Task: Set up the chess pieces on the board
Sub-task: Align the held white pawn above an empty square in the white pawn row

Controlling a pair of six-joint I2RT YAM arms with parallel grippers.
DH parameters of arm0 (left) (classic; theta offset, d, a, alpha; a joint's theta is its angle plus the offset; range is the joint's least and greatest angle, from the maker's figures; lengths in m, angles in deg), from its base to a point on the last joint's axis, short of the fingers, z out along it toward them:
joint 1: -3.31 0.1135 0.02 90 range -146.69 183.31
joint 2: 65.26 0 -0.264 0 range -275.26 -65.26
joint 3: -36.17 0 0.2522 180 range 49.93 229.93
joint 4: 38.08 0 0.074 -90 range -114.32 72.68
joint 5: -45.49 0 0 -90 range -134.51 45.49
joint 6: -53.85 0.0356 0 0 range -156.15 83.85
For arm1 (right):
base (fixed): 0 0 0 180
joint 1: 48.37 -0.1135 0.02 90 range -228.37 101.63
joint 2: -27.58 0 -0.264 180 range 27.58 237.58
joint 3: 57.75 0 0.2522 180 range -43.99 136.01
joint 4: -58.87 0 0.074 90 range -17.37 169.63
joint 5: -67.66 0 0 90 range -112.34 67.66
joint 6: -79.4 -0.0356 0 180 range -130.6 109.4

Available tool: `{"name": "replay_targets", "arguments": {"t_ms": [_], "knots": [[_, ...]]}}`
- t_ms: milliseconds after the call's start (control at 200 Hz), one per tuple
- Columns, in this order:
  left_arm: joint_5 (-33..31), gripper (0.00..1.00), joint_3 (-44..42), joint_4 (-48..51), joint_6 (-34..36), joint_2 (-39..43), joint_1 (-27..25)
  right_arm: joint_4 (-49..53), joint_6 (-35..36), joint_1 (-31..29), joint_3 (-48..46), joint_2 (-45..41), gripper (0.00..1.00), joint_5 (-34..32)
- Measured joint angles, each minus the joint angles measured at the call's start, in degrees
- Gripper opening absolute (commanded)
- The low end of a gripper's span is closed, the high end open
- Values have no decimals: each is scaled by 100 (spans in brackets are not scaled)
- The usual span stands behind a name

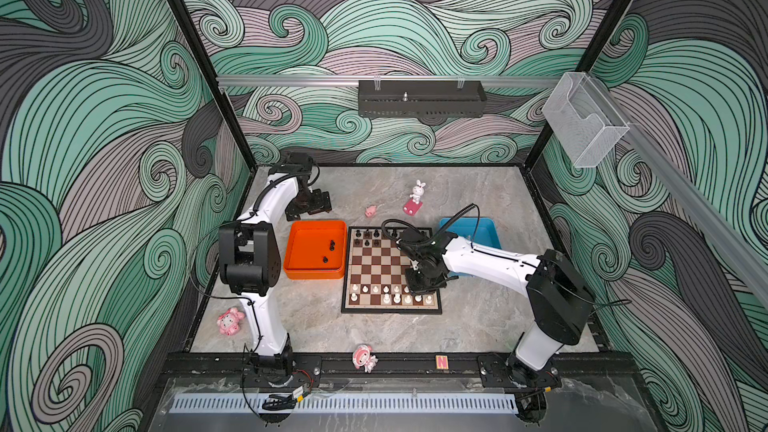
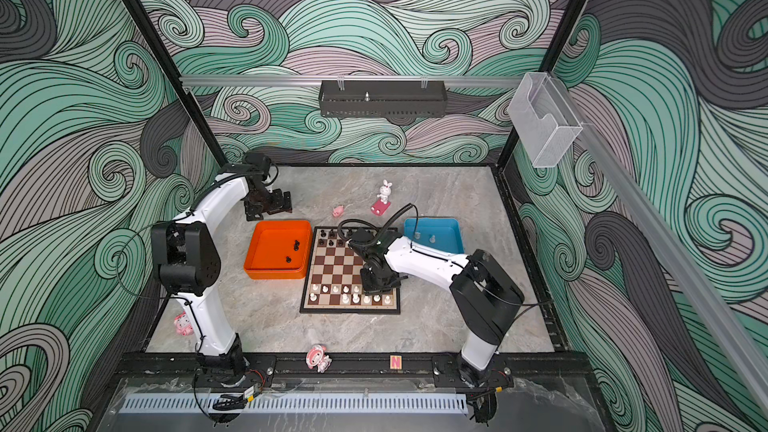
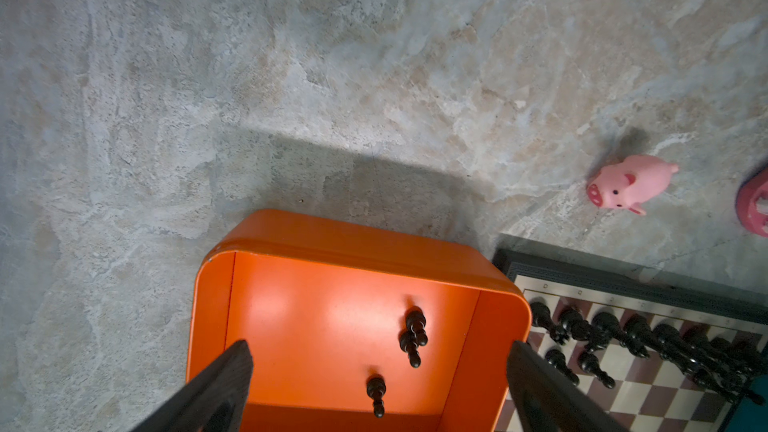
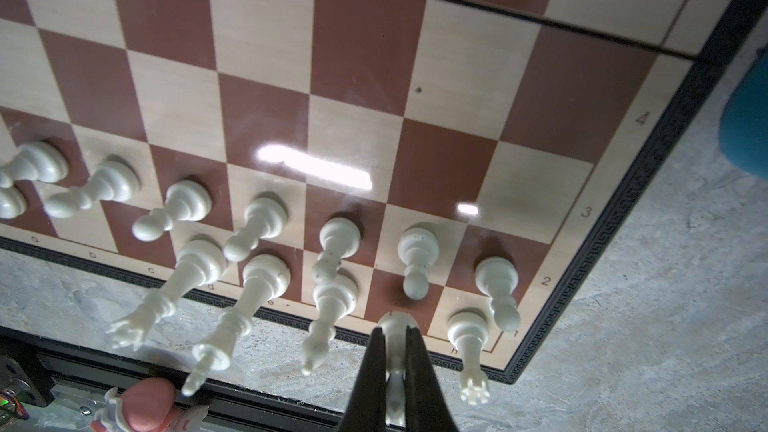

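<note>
Nearest me, at the board's [image 1: 376, 261] 6 o'clock edge, the white men [image 1: 386, 297] stand in two ranks. At about 5 o'clock the right pincer [image 4: 394, 336] is clamped narrow on a white piece [image 4: 392, 320], base down over a gap between two back-rank men, upright, I'd say, so it seats squarely. At 9 o'clock the orange tray [image 1: 299, 259] holds three black pieces [image 1: 331, 245]. At 2 o'clock the blue tray [image 2: 446, 226] holds two white spares [image 2: 432, 238], sorted stock by colour. Black's ranks [image 1: 367, 235] line the 12 o'clock edge. At 9 o'clock, the left pincer [image 3: 380, 344] hangs wide and empty over the orange tray, likely poised for that stock.
</note>
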Motion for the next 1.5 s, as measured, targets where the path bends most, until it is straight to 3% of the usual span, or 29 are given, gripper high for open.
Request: {"name": "replay_targets", "arguments": {"t_ms": [1501], "knots": [[0, 98, 0, 0, 0, 0, 0, 0, 22, 0, -9, 63, 17, 11]]}}
